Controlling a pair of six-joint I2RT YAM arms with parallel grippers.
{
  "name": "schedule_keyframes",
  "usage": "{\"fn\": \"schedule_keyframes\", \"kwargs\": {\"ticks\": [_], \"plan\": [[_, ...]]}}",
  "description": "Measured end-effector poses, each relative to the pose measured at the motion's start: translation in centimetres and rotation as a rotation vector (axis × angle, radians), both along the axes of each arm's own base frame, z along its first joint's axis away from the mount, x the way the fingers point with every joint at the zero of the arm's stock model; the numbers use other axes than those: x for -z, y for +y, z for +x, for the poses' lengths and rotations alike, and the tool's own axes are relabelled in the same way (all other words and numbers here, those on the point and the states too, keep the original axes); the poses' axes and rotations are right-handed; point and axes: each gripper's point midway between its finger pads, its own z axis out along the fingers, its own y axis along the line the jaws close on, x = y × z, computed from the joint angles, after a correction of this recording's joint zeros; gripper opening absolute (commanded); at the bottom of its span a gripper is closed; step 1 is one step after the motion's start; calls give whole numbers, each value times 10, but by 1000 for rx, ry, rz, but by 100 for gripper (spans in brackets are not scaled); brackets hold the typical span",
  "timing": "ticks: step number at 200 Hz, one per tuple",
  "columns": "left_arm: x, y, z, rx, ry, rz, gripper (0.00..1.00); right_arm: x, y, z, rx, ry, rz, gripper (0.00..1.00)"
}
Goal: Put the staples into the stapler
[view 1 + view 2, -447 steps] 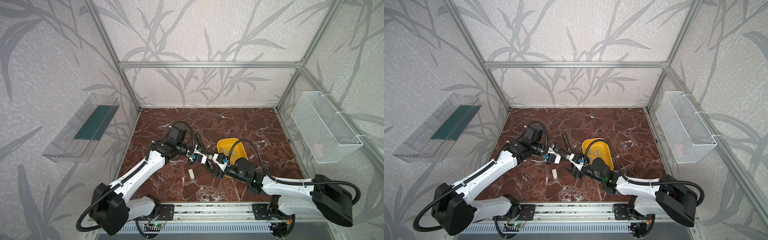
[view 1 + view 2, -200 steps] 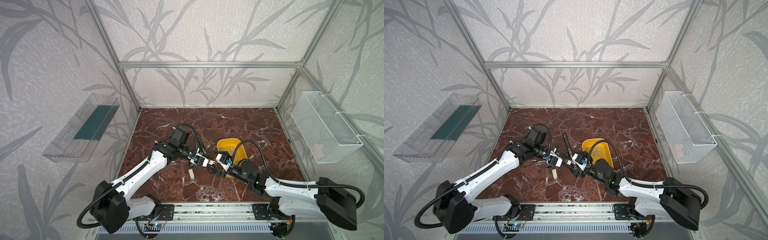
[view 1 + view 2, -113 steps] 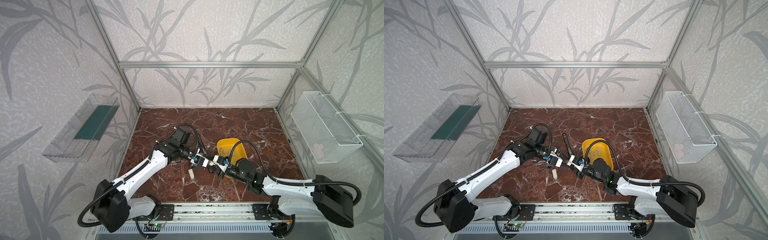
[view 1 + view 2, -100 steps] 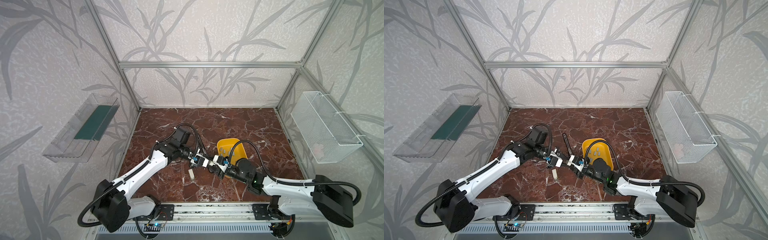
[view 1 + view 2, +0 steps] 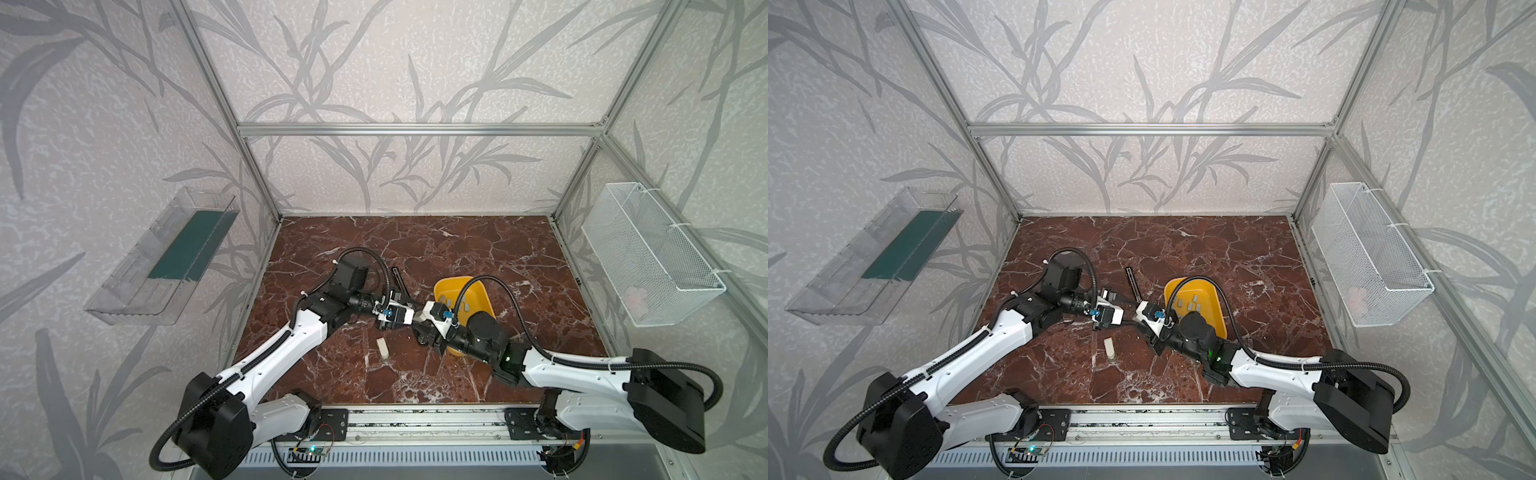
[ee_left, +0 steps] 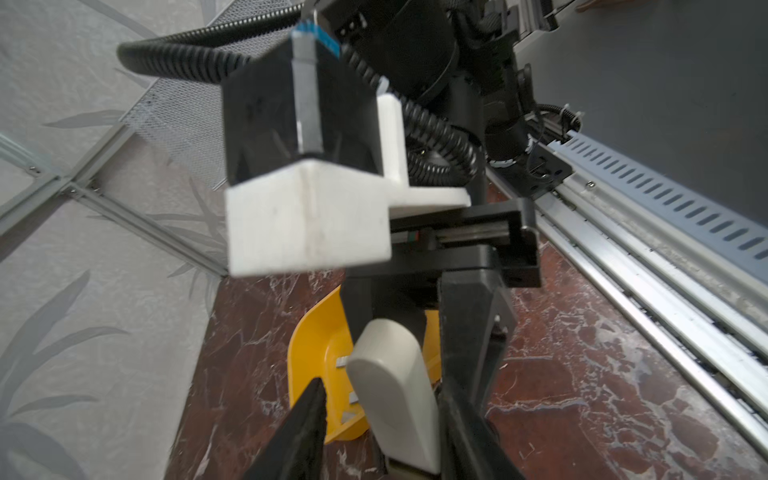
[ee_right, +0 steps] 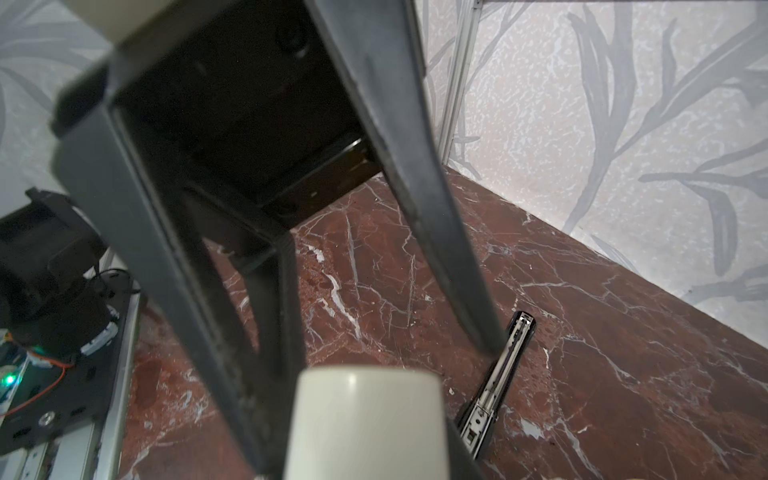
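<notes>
A cream block (image 6: 390,399) hangs above the floor between my two grippers, which meet nose to nose at mid-table. My right gripper (image 6: 409,328) is shut on its far end; in the right wrist view the block (image 7: 365,424) fills those jaws. My left gripper (image 6: 380,395) is open around the near end, one finger touching it and a gap showing at the other finger. In both top views the left gripper (image 5: 405,318) (image 5: 1119,318) faces the right one. Grey staples (image 5: 451,300) (image 5: 1192,301) (image 6: 343,360) lie in a yellow tray (image 5: 482,293) (image 5: 1219,316).
The black stapler, opened up (image 5: 399,280) (image 5: 1133,282) (image 7: 498,382), lies on the marble floor behind the grippers. A small cream piece (image 5: 383,347) (image 5: 1109,348) lies in front of them. A clear bin (image 5: 166,257) hangs on the left wall, a wire basket (image 5: 648,257) on the right.
My right gripper has come in from the right and closed on the block's end. My left gripper, shut on the block a second ago, has opened its jaws.
</notes>
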Motion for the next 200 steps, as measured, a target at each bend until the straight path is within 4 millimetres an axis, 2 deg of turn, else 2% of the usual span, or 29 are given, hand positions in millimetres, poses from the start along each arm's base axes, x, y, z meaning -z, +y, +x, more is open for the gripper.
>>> {"fn": "schedule_keyframes", "kwargs": {"ticks": [22, 37, 71, 91, 123, 165, 200], "plan": [[-5, 17, 21, -94, -18, -15, 53, -9, 12, 11, 71, 25, -19, 4], [-6, 31, 34, -169, -31, -23, 54, -5, 16, 17, 128, 36, -40, 0], [-13, 70, 88, -438, -137, -32, 55, 38, 34, 4, 132, 132, -176, 0], [-19, 80, 102, -514, -176, -36, 55, 58, 35, 5, 159, 191, -230, 0], [-24, 86, 110, -555, -201, -41, 55, 80, 35, 10, 210, 284, -281, 0], [-25, 85, 109, -550, -203, -44, 55, 85, 45, 12, 246, 361, -275, 0], [-25, 84, 108, -541, -202, -47, 55, 101, 48, 16, 305, 421, -313, 0]]}}
